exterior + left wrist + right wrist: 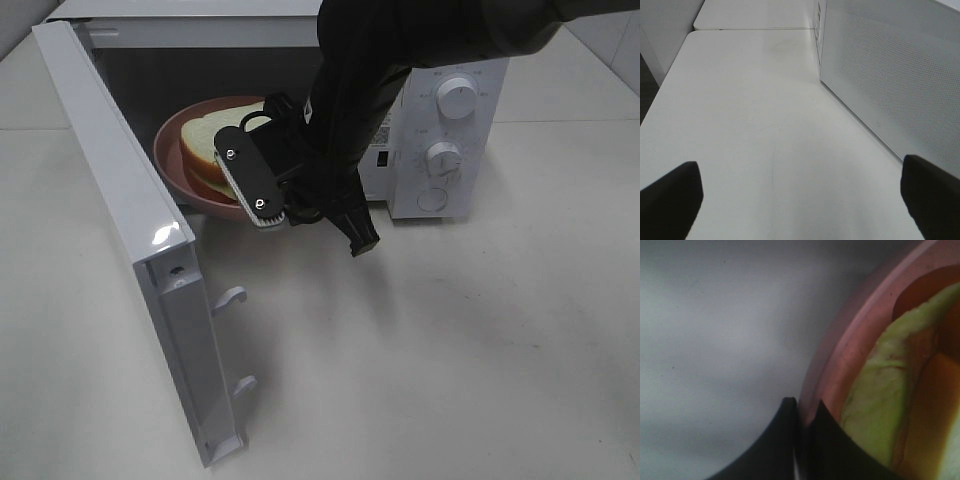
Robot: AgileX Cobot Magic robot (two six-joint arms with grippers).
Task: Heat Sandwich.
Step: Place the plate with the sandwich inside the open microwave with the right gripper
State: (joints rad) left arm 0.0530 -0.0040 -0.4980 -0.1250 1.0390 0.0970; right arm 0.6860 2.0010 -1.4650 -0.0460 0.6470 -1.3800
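Note:
The sandwich (pixel 208 140), white bread with a tan crust, lies on a round pink plate (pixel 172 158) at the mouth of the open microwave (pixel 300 35). My right gripper (pixel 243 175) reaches in from the upper right and is shut on the plate's near rim. In the right wrist view its dark fingers (pixel 790 440) pinch the pink plate rim (pixel 855 335), with the sandwich's pale green filling (pixel 875 400) just beyond. The left gripper (pixel 800 200) hovers open over bare table, holding nothing. It does not show in the exterior high view.
The microwave door (pixel 130 230) stands swung out to the left, its latch hooks (pixel 232 296) facing the table. Two knobs (pixel 457 97) sit on the control panel at the right. A perforated white panel (pixel 900 75) stands close beside the left gripper.

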